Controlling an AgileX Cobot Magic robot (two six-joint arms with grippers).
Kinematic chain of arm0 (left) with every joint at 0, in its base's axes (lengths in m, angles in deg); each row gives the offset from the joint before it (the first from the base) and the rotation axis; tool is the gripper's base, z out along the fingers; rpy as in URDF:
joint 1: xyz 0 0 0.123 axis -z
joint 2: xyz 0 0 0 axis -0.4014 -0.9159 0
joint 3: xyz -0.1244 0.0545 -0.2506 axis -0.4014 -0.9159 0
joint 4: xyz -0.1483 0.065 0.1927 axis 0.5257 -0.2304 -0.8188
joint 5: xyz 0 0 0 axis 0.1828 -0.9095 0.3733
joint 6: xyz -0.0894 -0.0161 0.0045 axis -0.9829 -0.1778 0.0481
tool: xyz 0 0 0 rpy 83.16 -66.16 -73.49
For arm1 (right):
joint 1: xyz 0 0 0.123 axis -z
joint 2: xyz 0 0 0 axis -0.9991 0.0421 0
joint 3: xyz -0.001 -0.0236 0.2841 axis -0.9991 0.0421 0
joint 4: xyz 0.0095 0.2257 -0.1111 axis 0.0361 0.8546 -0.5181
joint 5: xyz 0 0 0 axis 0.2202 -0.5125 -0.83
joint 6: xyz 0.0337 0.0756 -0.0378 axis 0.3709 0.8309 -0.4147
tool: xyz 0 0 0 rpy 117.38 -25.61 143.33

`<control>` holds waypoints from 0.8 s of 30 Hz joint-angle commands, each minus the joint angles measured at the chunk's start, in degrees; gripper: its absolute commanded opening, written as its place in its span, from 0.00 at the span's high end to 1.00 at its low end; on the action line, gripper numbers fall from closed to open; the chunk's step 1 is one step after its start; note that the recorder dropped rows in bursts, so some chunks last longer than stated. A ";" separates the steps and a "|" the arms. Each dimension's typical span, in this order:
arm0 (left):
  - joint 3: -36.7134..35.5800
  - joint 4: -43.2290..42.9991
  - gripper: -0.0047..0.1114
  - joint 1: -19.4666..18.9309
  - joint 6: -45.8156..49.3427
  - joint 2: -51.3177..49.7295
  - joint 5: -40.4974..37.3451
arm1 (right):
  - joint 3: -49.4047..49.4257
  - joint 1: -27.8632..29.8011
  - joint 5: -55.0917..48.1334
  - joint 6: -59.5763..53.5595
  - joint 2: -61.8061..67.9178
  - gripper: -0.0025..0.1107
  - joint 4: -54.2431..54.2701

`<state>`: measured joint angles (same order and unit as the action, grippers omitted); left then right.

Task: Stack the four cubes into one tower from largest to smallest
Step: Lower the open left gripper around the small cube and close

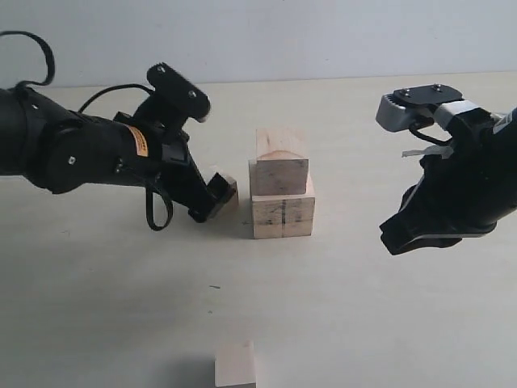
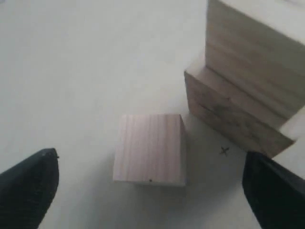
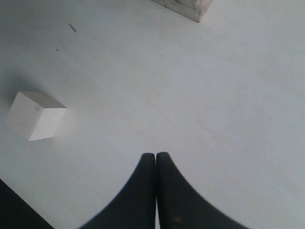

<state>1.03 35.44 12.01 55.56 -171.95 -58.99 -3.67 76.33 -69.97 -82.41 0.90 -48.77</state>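
The tower stands mid-table as two pale wooden cubes: the largest cube [image 1: 283,215], with a dark line on its front, carries the second cube [image 1: 281,161] with curved grain. A smaller cube [image 1: 229,186] rests on the table just left of the stack, seen in the left wrist view as a pale block [image 2: 150,148] beside the stack [image 2: 238,100]. My left gripper [image 1: 213,200] is open above it, fingers wide on both sides and not touching. A fourth cube [image 1: 235,365] lies alone at the near edge. My right gripper [image 1: 401,236] hovers right of the stack, shut and empty.
The right wrist view shows the shut fingertips [image 3: 156,158] over bare table, the lone cube [image 3: 36,116] off to one side and a corner of the stack [image 3: 193,8] at the frame's edge. A small pen mark [image 2: 224,151] sits beside the stack.
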 commanded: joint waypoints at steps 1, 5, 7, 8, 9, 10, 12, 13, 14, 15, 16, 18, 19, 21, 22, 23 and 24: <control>0.64 -0.61 0.07 0.27 0.50 -2.75 1.30 | 0.02 -0.15 -0.47 -0.40 -0.31 0.98 0.93; 2.32 -1.73 0.07 0.13 0.50 -4.49 1.81 | 0.02 -0.15 -2.00 -0.27 -0.31 0.98 1.18; 3.26 -1.73 0.07 0.25 0.50 -5.41 1.99 | 0.02 -0.15 -2.42 0.02 -0.31 0.98 1.18; 3.83 -1.73 0.07 0.25 0.60 -6.00 2.12 | 0.02 -0.15 -2.41 0.12 -0.31 0.98 1.18; 4.29 -1.84 0.07 0.25 0.60 -6.46 2.27 | 0.02 -0.15 -2.62 0.41 -0.31 0.98 1.18; 4.81 -2.17 0.07 0.25 0.60 -7.01 2.27 | 0.02 -0.15 -2.84 0.66 -0.31 0.98 1.18; 5.54 -3.18 0.07 0.25 0.60 -7.95 2.27 | 0.02 -0.15 -3.08 1.29 -0.31 0.98 1.18; 5.87 -3.88 0.07 0.25 0.60 -8.48 2.13 | 0.02 -0.15 -3.37 1.57 -0.31 0.98 1.18; 6.11 -4.73 0.07 0.12 0.60 -8.80 2.13 | 0.02 -0.15 -3.70 1.66 -0.31 0.98 1.18; 6.27 -5.09 0.07 0.12 0.60 -9.13 2.13 | 0.02 -0.15 -4.15 1.66 -0.31 0.98 1.18; 6.27 -5.61 0.07 0.12 0.60 -9.65 2.36 | 0.02 -0.15 -4.51 1.66 -0.31 0.98 1.18; 6.39 -7.30 0.07 0.12 0.60 -10.51 2.49 | 0.02 -0.15 -4.97 1.66 -0.31 0.98 1.18; 6.39 -8.04 0.07 0.12 0.60 -10.80 2.72 | 0.02 -0.15 -4.97 1.66 -0.31 0.98 1.18; 6.39 -9.24 0.08 0.12 0.48 -11.45 2.94 | 0.02 -0.15 -4.97 1.66 -0.31 0.98 1.18; 6.39 -9.24 0.09 0.12 0.48 -11.88 3.06 | 0.02 -0.15 -4.97 1.66 -0.31 0.98 1.18; 6.39 -9.24 0.12 0.12 0.48 -12.12 3.22 | 0.02 -0.15 -4.97 1.66 -0.31 0.98 1.18; 6.39 -9.24 0.17 0.12 0.48 -12.42 3.19 | 0.02 -0.15 -4.96 1.94 -0.31 0.98 1.18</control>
<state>7.11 26.78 12.01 56.05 -183.75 -56.97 -3.67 76.33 -74.76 -80.83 0.90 -47.91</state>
